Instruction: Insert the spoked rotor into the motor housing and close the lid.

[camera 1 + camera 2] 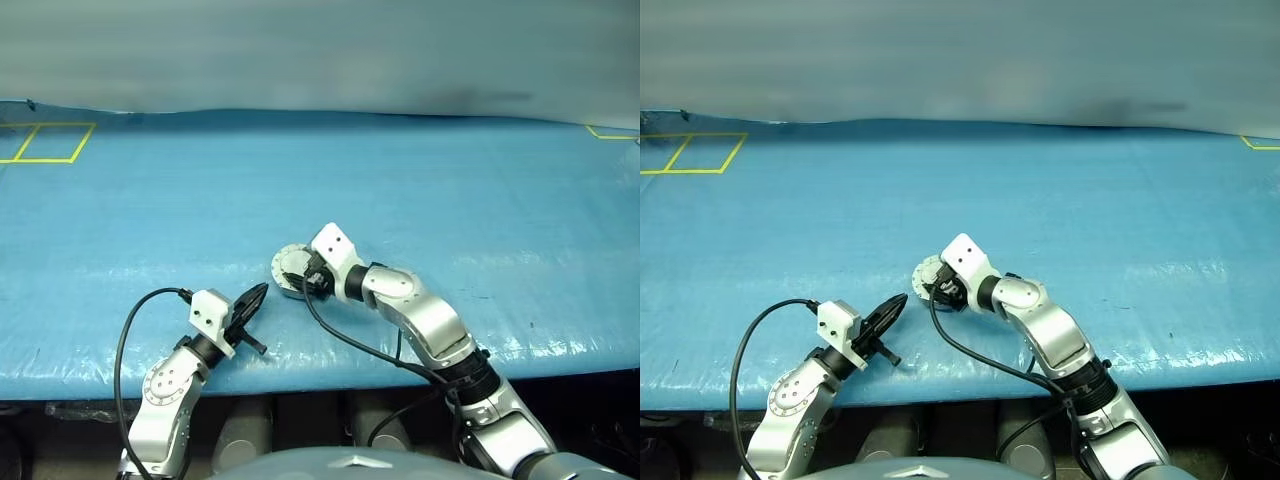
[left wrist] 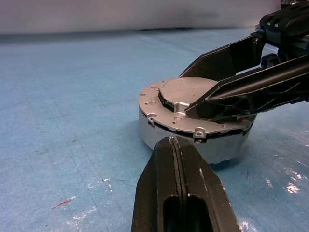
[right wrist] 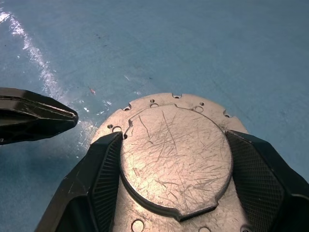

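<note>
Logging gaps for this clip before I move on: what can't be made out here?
- Spoked rotor: whether it sits inside; the lid lies flat over the motor housing.
- Right gripper: its jaws flank the lid's raised centre, but the wrist view leaves actual contact unclear.
- Head views: housing detail too small, partly behind the right gripper.
- Left gripper: jaws shut, hiding part of the housing wall.
</note>
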Motion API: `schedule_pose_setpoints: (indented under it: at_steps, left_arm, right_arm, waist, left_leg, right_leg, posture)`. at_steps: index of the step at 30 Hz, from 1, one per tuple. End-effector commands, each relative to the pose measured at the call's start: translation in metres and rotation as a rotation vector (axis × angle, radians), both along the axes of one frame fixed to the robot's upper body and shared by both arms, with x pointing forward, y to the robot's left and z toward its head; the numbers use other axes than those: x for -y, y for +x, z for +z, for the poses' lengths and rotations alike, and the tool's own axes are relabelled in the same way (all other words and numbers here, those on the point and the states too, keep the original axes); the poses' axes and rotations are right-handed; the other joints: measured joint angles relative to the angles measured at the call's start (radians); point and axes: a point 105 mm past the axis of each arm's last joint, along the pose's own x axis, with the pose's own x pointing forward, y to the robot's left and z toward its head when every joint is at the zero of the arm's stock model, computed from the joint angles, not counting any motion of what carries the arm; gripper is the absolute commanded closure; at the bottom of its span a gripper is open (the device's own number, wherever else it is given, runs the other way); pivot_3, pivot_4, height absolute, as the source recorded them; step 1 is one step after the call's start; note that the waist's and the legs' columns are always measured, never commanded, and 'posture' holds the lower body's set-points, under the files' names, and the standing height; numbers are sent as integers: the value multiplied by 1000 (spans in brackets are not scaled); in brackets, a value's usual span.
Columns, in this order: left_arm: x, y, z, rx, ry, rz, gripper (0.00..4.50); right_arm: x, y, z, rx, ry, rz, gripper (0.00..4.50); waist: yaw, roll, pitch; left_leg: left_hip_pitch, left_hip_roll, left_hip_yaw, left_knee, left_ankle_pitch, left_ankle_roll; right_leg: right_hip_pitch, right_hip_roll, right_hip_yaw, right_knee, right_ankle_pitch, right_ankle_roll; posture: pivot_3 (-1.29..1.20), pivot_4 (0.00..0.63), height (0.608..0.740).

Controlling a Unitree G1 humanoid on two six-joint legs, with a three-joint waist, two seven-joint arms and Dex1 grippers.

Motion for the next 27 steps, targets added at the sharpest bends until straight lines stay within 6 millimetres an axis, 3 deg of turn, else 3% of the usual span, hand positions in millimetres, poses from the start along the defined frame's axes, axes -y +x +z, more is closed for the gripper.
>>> schedule_pose_setpoints:
  at_steps: [1, 27]
  left_arm:
    - [-1, 1, 7, 41, -10, -1, 4500]
    - [2, 2, 7, 23, -7, -31, 4500]
  right_arm:
    - [-3, 0, 7, 45, 8, 24, 1470]
    - [10, 10, -3, -9, 41, 118, 1470]
  waist:
    - [0, 0, 0]
    - [0, 0, 0]
  left_leg:
    - [0, 0, 0, 0, 0, 0]
    - [0, 0, 0, -2, 0, 0]
  right_leg:
    - [0, 0, 0, 0, 0, 0]
    - [0, 0, 0, -1, 0, 0]
  posture:
    - [0, 150, 740]
    - [0, 150, 740]
